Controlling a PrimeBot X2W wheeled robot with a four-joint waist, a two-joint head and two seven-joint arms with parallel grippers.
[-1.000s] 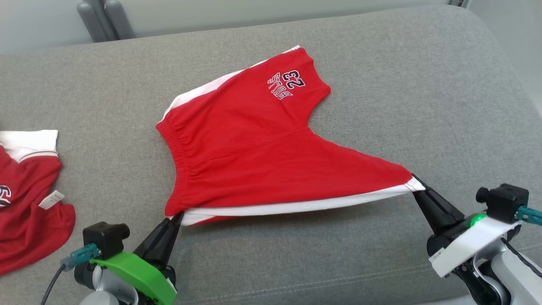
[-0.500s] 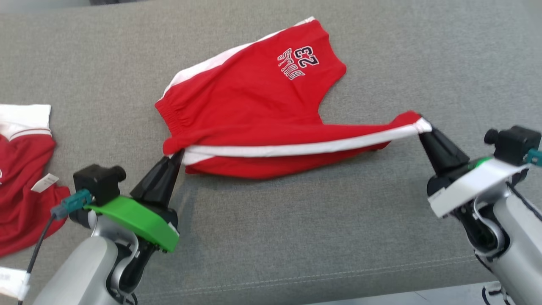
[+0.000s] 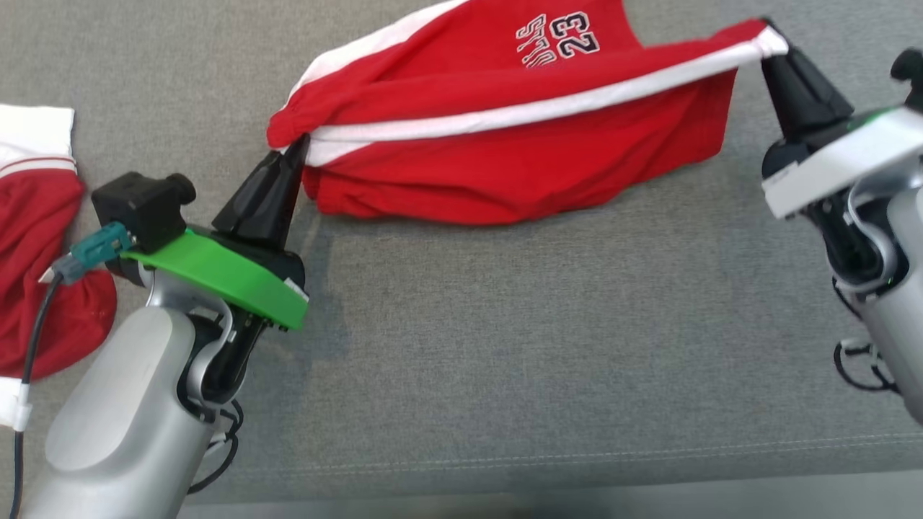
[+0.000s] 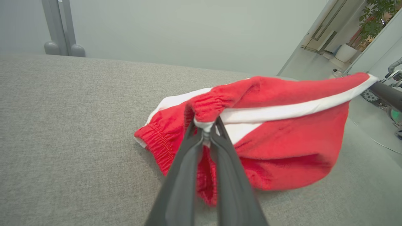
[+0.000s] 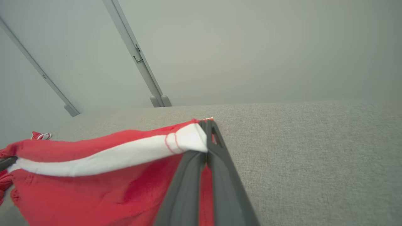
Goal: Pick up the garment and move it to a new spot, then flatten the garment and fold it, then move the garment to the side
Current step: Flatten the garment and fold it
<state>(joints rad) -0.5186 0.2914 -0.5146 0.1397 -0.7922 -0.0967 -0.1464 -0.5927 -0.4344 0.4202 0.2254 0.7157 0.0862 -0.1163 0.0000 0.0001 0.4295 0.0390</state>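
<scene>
The garment (image 3: 505,158) is a pair of red shorts with a white side stripe and a "23" print, stretched between my two grippers above the grey cushion (image 3: 505,346). My left gripper (image 3: 299,144) is shut on the waistband corner (image 4: 204,121). At the upper right my right gripper (image 3: 768,32) is shut on the white-striped leg hem (image 5: 188,138). The near half hangs down from the taut stripe while the far half rests on the cushion. In the left wrist view the shorts (image 4: 282,147) sag below the stripe; the right wrist view shows the red cloth (image 5: 94,188) hanging leftward.
A second red and white garment (image 3: 43,238) lies at the cushion's left edge, close to my left forearm. The cushion's front seam (image 3: 505,458) runs across the bottom. A pale wall and grey posts (image 4: 59,31) stand behind the cushion.
Both grippers have lifted the near edge of the shorts and carried it away from me, over the far half. The head camera has tipped downward, so the whole scene has shifted.
</scene>
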